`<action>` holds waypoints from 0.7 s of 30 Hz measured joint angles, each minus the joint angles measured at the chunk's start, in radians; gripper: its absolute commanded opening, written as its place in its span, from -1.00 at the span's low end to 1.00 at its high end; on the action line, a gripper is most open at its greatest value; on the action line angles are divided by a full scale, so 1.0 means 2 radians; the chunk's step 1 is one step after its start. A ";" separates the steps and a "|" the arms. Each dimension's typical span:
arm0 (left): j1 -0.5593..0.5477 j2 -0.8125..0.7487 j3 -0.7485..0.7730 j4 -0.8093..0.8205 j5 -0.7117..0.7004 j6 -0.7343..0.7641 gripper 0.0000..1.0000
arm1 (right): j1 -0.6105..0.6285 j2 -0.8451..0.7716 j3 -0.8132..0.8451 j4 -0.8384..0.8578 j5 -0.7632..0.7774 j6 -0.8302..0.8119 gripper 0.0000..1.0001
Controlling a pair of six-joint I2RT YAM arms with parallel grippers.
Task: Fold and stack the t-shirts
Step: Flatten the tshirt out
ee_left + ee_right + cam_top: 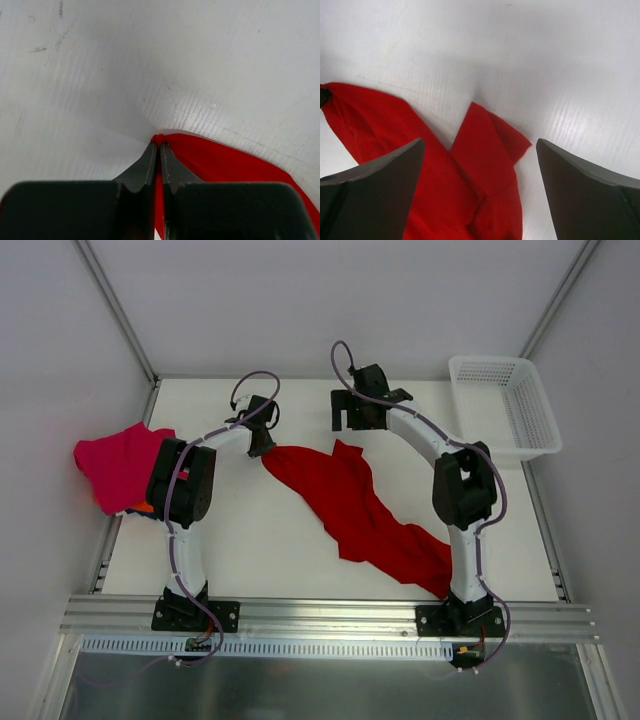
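Observation:
A large bright red t-shirt (360, 510) lies crumpled in a diagonal band across the table, from the middle back to the front right. My left gripper (262, 448) is shut on the shirt's far left corner; in the left wrist view a small bunch of the red t-shirt (225, 160) sticks out past the closed left gripper (160, 145). My right gripper (350, 422) hovers open over the shirt's upper flap. In the right wrist view the red t-shirt (485, 150) shows a folded sleeve between the wide-apart fingers (385, 170) of the right gripper (480, 142).
A magenta-pink t-shirt (120, 465) is heaped at the table's left edge, with a bit of an orange t-shirt (143, 507) peeking from under it. A white mesh basket (505, 405) stands at the back right corner.

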 measured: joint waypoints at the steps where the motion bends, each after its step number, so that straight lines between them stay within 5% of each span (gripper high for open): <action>1: 0.000 0.000 0.000 0.000 0.000 0.000 -1.00 | 0.000 0.017 0.021 -0.008 -0.003 0.000 0.96; 5: 0.000 0.000 0.000 0.000 0.000 0.000 -1.00 | 0.000 0.049 0.044 -0.026 -0.014 0.004 0.91; 9: 0.000 0.000 0.000 0.000 0.000 0.000 -1.00 | 0.000 0.054 0.041 -0.049 -0.015 0.009 0.65; 21: 0.003 0.000 0.000 0.000 0.008 0.000 -1.00 | 0.013 0.076 0.052 -0.072 -0.019 0.016 0.51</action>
